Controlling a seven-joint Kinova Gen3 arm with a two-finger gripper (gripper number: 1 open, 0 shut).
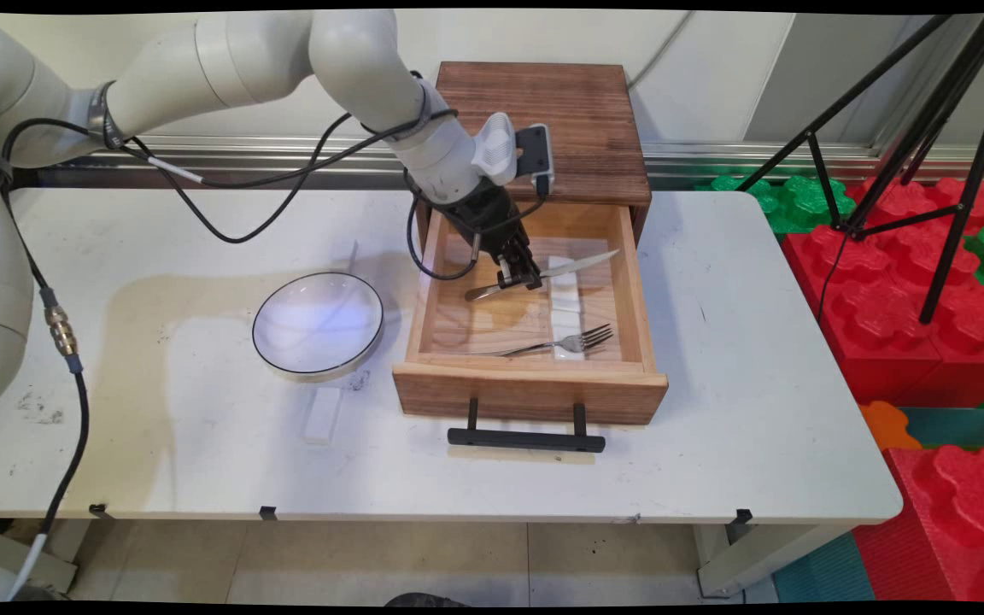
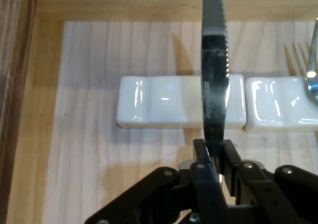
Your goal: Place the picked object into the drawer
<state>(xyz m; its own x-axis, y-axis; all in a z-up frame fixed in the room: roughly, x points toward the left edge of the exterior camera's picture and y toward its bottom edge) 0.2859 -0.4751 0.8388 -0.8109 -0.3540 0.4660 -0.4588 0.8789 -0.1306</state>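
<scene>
My black gripper (image 1: 520,278) reaches down into the open wooden drawer (image 1: 424,282) and is shut on a table knife (image 1: 579,264). In the hand view the gripper (image 2: 213,157) pinches the knife (image 2: 214,70) near where blade meets handle, and the serrated blade runs straight up the picture. The knife hangs just above a white ceramic cutlery rest (image 2: 164,107). A second white rest (image 2: 278,104) lies beside it, with a fork (image 2: 312,70) laid across it. In the main view the fork (image 1: 573,342) lies near the drawer's front on the white rests (image 1: 566,299).
A white bowl with a dark rim (image 1: 318,323) sits on the table left of the drawer. A small white block (image 1: 322,416) lies in front of the bowl. The drawer's black handle (image 1: 526,438) juts toward the near edge. A black tripod (image 1: 919,128) stands right of the table.
</scene>
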